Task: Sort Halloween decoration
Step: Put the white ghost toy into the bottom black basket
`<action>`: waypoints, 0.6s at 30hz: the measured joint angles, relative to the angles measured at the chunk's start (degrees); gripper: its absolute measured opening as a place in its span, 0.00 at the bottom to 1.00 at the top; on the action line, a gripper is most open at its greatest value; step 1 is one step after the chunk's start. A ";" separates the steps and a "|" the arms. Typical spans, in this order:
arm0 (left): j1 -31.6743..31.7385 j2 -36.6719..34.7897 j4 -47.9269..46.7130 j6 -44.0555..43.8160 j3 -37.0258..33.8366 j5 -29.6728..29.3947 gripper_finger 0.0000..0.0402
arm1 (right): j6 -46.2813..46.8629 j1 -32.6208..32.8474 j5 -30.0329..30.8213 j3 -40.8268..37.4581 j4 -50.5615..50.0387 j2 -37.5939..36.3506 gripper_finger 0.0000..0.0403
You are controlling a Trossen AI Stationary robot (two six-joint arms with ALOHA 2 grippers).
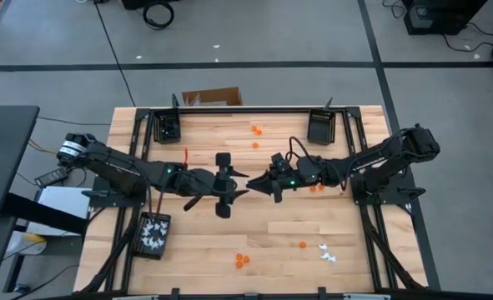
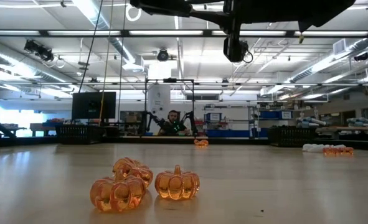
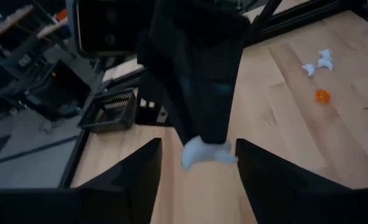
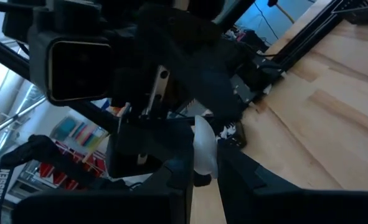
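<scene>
A white Halloween decoration trinket [image 3: 206, 153] hangs in the air over the table's middle, with my right gripper [image 4: 203, 178] shut on it. My right gripper [image 1: 258, 184] reaches in level from the right. My left gripper [image 1: 243, 183] faces it from the left, open. Its two fingers [image 3: 137, 183] stand on either side of the white trinket. Whether one of them touches it, I cannot tell. Three orange pumpkin trinkets [image 2: 134, 183] lie near the table's front edge [image 1: 242, 260]. One orange trinket [image 1: 303, 245] and three white ones [image 1: 328, 254] lie to the right of them. My right gripper pinches the white trinket between its two fingers, at the end nearest them [image 4: 203, 144]. The fingers come level from the table's right. The trinket's other end [image 3: 216, 155] sticks out past the fingertips, and the piece is lifted clear of the table.
A black tray [image 1: 153, 236] holding white pieces stands at the front left. Two more black trays [image 1: 169, 127] [image 1: 319, 127] stand at the back left and back right. Loose orange trinkets [image 1: 254, 131] lie near the far edge, and others [image 1: 317, 188] under my right arm.
</scene>
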 joint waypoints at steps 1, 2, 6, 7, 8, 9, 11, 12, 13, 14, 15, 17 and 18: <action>0.00 0.00 0.52 0.75 0.00 -0.01 0.51 | 0.01 -0.11 0.00 0.00 0.02 0.00 0.15; 0.00 0.00 1.14 1.57 0.00 -0.01 0.50 | 0.01 -0.22 0.03 0.00 0.03 0.00 0.15; 0.23 -0.02 1.45 3.34 0.00 0.01 0.49 | 0.11 -0.89 -0.37 0.00 0.20 0.00 0.15; 0.38 -0.02 1.46 3.47 0.00 0.05 0.49 | 0.14 -1.00 -0.55 0.00 0.20 0.00 0.15; 0.46 -0.02 1.36 3.53 0.00 0.07 0.49 | 0.47 -1.09 -0.55 0.00 0.27 0.00 0.15; 0.49 -0.02 1.18 3.55 0.00 0.07 0.49 | 0.69 -1.21 -0.61 0.00 0.43 0.00 0.15; 0.78 -0.02 1.08 3.57 0.00 0.10 0.49 | 0.92 -1.34 -0.72 0.00 0.59 0.00 0.15; 0.81 -0.02 1.07 3.55 0.00 0.10 0.49 | 0.92 -1.34 -0.72 0.00 0.59 0.00 0.15; 0.87 -0.02 1.00 3.62 0.00 0.10 0.49 | 0.97 -1.34 -0.72 0.00 0.60 0.00 0.15; 1.06 -0.02 0.81 3.89 0.00 0.10 0.49 | 1.03 -1.34 -0.79 0.00 0.66 0.00 0.15; 1.16 -0.02 0.64 4.12 0.00 0.10 0.49 | 1.05 -1.34 -1.02 0.00 0.74 0.00 0.15; 1.49 -0.02 0.67 4.43 0.00 0.12 0.49 | 1.05 -1.34 -1.16 0.00 0.75 0.00 0.15; 1.51 -0.02 0.67 4.44 0.00 0.12 0.48 | 1.05 -1.34 -1.16 0.00 0.77 0.00 0.15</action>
